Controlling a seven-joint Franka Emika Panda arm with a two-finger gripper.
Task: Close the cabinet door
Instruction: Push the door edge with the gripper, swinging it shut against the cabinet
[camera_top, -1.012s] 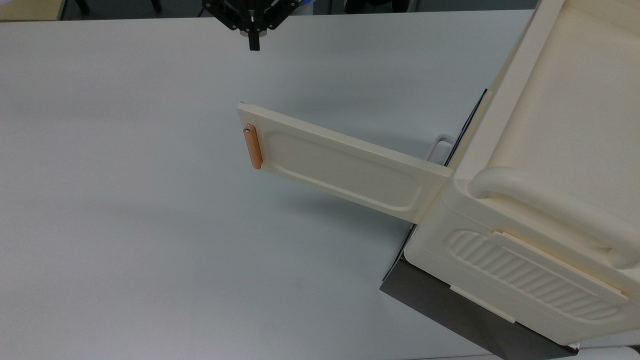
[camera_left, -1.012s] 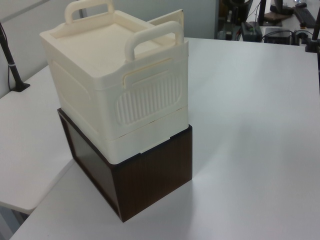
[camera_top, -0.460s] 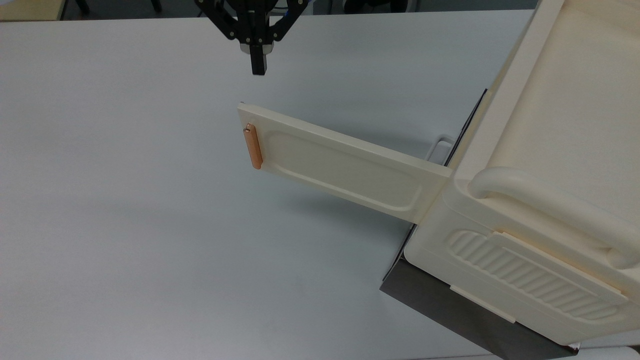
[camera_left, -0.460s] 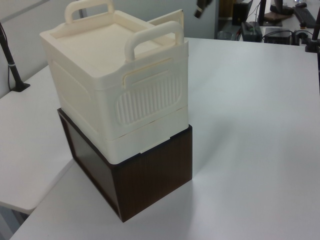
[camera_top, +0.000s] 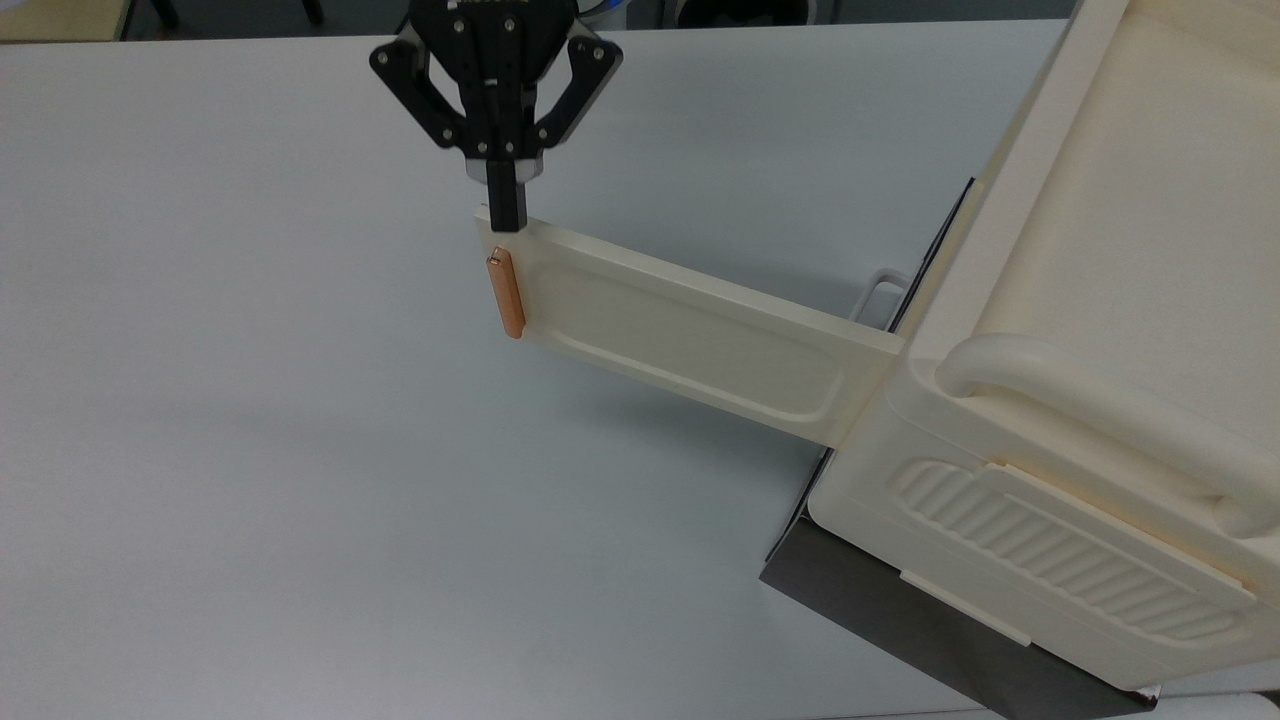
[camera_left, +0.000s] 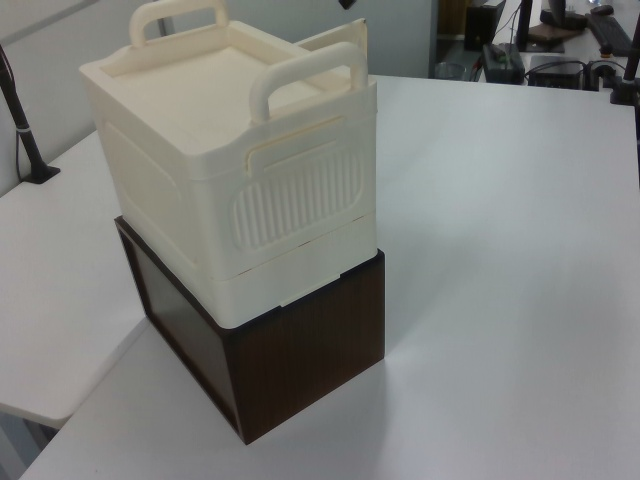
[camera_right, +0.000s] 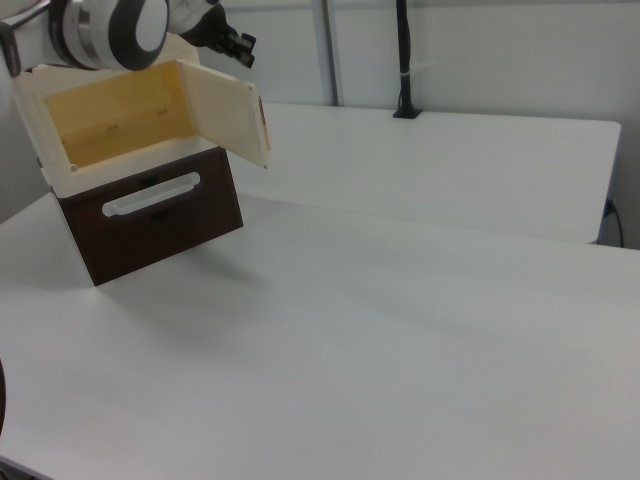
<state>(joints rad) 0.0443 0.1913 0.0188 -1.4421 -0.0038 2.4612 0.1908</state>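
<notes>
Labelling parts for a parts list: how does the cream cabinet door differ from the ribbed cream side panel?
The long flat cream plastic cabinet door has a smooth recessed inset; the ribbed cream side panel is ridged. The door carries an orange-copper bar handle and stands swung open; the panel is handleless. Both are cream plastic.

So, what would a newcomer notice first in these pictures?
The cabinet, a big cream box on a dark base, fills the top view's right. Its door swings wide open across the white table. The black gripper hangs at the door's free end, just above the orange handle.
</notes>
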